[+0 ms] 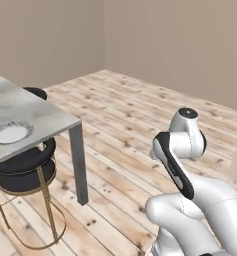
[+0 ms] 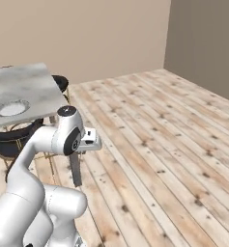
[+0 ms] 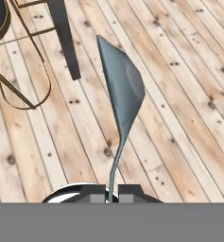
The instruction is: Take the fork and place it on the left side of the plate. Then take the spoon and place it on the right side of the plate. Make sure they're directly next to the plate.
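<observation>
The gripper (image 3: 111, 198) is pinched tight on the thin handle of a spoon (image 3: 123, 90); in the hand view the grey-blue bowl of it stands out beyond the fingertips (image 3: 97, 194), the handle running straight away from the hand and curving slightly before it widens; the long axis follows the gripper's own line, bowl end farthest from the hand, over bare wooden floor (image 3: 179, 94). In the right base view I cannot make out the spoon; the dark sliver below the wrist is the table's leg, beside the white arm (image 2: 48, 140).

The plate (image 1: 11, 133), grey speckled rim and white middle, lies flat on a grey marbled table (image 1: 45, 117), near the table's front edge and well apart from the hand; from the right base view it sits by the same near edge (image 2: 10, 108), back from the corner that faces the robot. I cannot make out a fork on the tabletop from here.

Between the robot and the plate stands the table's dark leg (image 1: 79, 165) at the near corner; the hand view catches that leg (image 3: 65, 38) too, slanting across the upper left. Tucked under the table edge is a black round stool (image 1: 25, 170) on a thin brass wire frame (image 1: 50, 220); its loops curve out over the floor just beside the leg; a second dark seat (image 1: 36, 92) peeps up past the table's far edge. Plain beige walls (image 2: 96, 34) close the room behind.
</observation>
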Robot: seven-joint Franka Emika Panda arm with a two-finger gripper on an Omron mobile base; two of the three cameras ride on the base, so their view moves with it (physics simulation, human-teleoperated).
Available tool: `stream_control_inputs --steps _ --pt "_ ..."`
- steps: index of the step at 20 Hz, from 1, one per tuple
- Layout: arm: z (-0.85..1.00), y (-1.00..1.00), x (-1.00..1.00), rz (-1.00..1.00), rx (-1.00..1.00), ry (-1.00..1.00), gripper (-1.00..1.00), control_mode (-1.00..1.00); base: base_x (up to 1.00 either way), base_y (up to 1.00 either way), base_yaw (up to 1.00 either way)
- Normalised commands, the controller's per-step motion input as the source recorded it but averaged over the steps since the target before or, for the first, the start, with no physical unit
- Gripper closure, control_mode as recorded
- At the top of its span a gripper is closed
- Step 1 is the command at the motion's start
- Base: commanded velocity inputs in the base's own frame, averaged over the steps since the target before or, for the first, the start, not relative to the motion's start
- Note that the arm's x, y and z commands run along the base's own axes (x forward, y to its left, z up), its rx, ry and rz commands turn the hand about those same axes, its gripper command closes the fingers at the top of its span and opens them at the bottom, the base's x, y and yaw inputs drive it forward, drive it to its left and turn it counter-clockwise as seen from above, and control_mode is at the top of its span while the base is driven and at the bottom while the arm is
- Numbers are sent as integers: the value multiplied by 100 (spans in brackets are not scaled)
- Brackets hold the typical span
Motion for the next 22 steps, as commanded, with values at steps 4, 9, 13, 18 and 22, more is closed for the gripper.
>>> stream_control_inputs --steps 4,9,13,18,22 --pt "0 0 0 0 0 0 100 100 81 30 22" --pt "0 0 0 0 0 0 100 100 83 24 24" --pt "0 0 0 0 0 0 100 100 85 11 23" --pt "0 0 0 0 0 0 100 100 78 14 24" --pt "0 0 0 0 0 0 100 100 68 16 28"
